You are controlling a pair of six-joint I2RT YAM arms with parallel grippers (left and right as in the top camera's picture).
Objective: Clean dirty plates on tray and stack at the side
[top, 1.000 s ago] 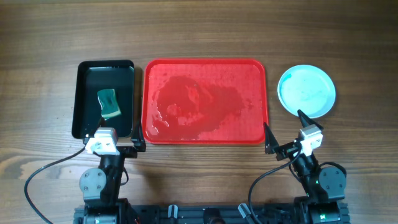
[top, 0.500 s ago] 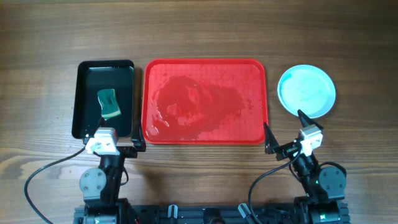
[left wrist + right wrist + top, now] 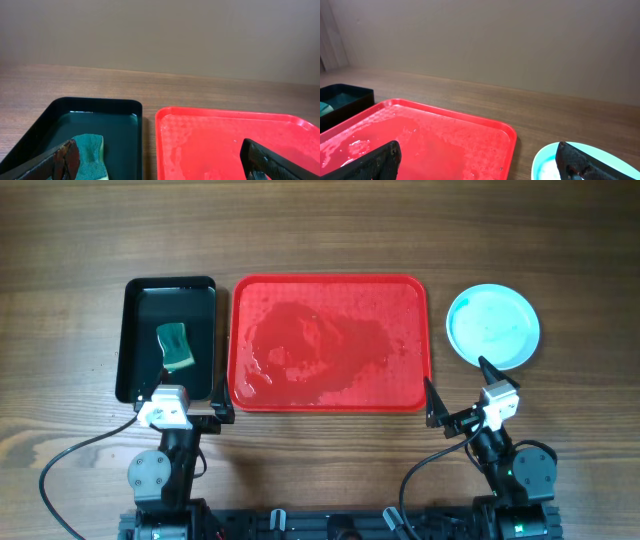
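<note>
Right of the tray [image 3: 400, 385]: plates on bare wood, both grippers parted.
Just beside the tray's right rim, the plates [image 3: 493, 327] read from overhead as one round, pale cyan disc with whitish, wet-looking smears; how many lie stacked there I cannot tell. The red tray glistens with water across its textured floor. The left gripper [image 3: 160, 159] hangs wide open near the black tray [image 3: 190, 310], which holds a green sponge [image 3: 174, 345]. The right gripper [image 3: 459, 388] also gapes empty, near the tray's corner and the plates.
</note>
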